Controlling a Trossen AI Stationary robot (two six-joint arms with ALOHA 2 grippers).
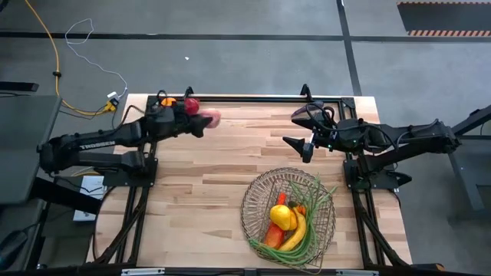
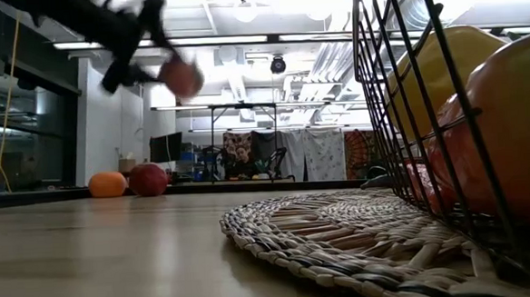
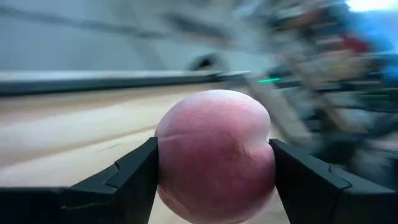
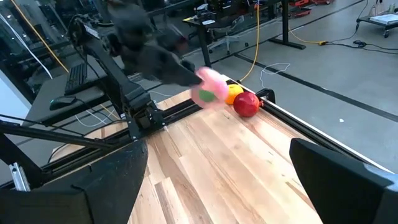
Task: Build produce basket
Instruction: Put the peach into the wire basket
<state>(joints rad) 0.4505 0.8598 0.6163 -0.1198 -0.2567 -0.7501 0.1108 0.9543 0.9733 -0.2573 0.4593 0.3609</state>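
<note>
Pale wooden tabletop [image 1: 207, 165], high view: left gripper [image 1: 205, 121] pinching pink peach [image 1: 212, 119], well apart from round brass wire basket [image 1: 253, 201]; right gripper [image 1: 301, 130] spread, waiting. Low view: peach airborne. Left wrist: fingers [image 3: 134, 177] clamp peach. Step: carry; next, release over basket.

The left hand [image 2: 157, 77] holds a peach [image 2: 181, 77] above the table [image 2: 98, 257].

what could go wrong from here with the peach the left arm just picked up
The left gripper holds the round pink peach only by its sides, off the table, so it might slip out on the way. The basket already holds a heap of produce, so a peach dropped on top could roll or knock something. The right gripper waits open near the basket, possibly close to the path.
</note>
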